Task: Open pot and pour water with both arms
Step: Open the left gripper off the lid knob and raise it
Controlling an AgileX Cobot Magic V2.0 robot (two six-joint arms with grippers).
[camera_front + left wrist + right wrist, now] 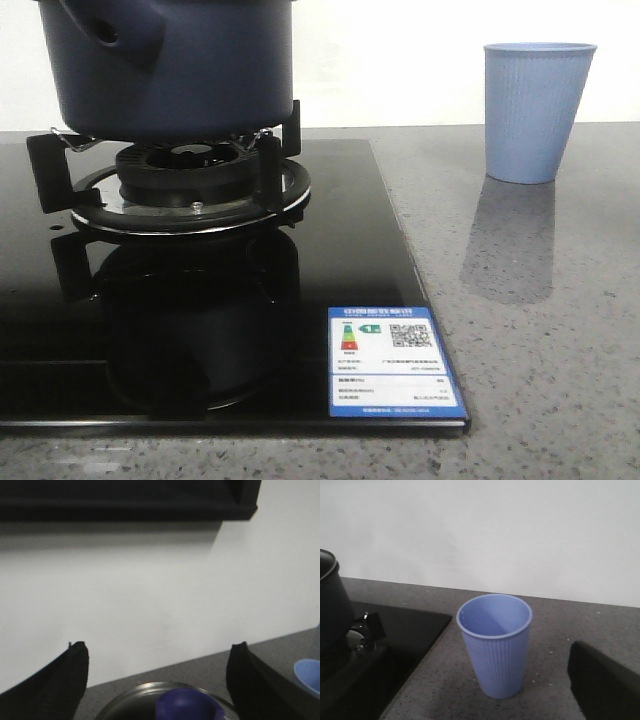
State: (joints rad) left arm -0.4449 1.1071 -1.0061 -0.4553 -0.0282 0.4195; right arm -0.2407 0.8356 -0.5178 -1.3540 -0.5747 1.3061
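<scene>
Left tool (157,680) spread above pot (165,70); cup (537,110) apart.

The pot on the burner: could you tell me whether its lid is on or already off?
On. The left wrist view shows the lid with its blue knob over the pot, between the open left gripper fingers.

The large dark navy-blue round pot (165,65) sits on the black metal burner grate (185,185) at the upper left of the front view, on the glossy black glass hob (200,330). A blue-and-white rectangular paper label (394,361) lies on the hob's near right corner. The light blue ribbed plastic cup (533,110) stands upright at upper right — off the hob, on the grey speckled stone counter (540,330), well apart from the pot.
</scene>
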